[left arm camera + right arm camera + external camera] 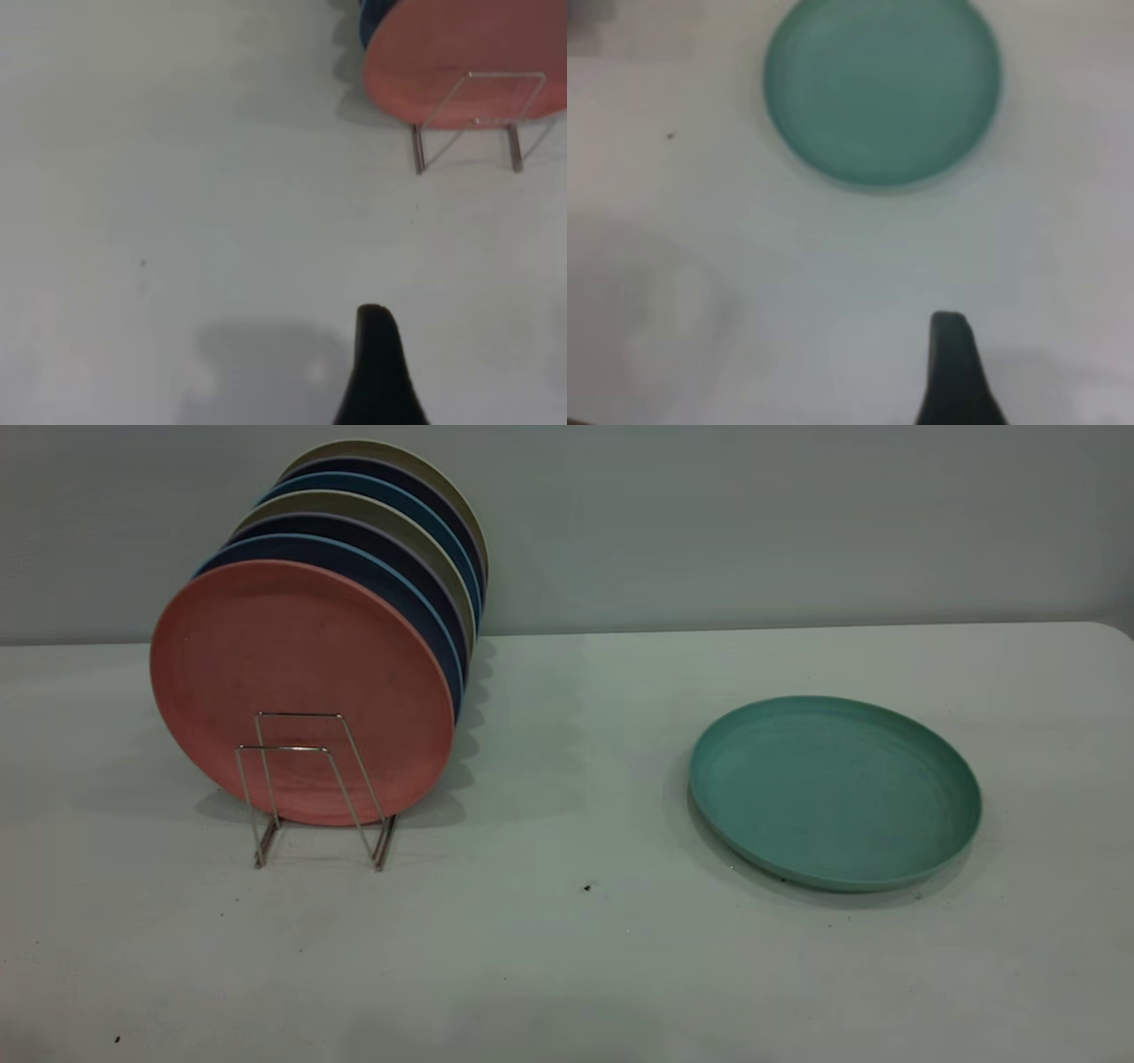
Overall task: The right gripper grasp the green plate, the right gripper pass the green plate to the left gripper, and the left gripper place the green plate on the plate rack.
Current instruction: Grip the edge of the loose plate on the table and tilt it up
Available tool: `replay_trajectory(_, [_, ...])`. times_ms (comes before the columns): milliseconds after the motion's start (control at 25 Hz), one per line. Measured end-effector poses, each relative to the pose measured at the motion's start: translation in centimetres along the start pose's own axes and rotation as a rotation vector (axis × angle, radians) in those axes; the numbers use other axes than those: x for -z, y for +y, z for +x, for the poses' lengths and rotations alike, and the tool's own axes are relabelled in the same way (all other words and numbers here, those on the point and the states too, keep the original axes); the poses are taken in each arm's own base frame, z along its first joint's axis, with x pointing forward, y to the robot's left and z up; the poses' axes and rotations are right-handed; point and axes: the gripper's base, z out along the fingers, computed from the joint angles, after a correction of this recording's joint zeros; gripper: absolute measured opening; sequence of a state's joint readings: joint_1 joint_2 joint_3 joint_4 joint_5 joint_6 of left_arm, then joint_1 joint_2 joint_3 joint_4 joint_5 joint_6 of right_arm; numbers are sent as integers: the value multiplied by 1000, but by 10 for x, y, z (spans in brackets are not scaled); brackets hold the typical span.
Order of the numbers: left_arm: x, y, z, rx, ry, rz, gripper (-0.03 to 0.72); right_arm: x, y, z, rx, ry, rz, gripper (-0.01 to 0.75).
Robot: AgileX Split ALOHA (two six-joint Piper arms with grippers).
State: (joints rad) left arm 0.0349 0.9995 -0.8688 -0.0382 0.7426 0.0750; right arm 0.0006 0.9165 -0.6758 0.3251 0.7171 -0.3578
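The green plate (834,793) lies flat on the white table at the right in the exterior view, and it also shows in the right wrist view (882,88). The plate rack (310,784) stands at the left. It holds several upright plates, with a salmon-pink plate (301,691) at the front. The rack (483,119) and the pink plate (461,53) also show in the left wrist view. Neither gripper is in the exterior view. A black tip of my left gripper (376,354) hangs over bare table, apart from the rack. A black tip of my right gripper (952,363) hangs over bare table, apart from the green plate.
Blue and beige plates (390,540) stand behind the pink one in the rack. A grey wall runs along the table's far edge. Bare white table (567,779) lies between the rack and the green plate and in front of both.
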Motion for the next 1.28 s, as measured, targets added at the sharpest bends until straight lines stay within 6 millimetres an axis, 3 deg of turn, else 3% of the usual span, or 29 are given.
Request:
replay_trajectory(240, [-56,-15,-32,-25,58,157,568,-58,-5,-24,-20,70,-120,521])
replay_trajectory(640, [-141,-96,-55,-183,164,436,568,-159,-23,-38,-110,197,-194,507])
replay_trajectory(1000, [-206,-156,-60,-253,215,488,568,-248,-79,-24,-289,348,-207,507])
replay_trajectory(1280, [-233,-172,-49,-236,271,504,568,-303,-114,-12,-398,372,-253,506])
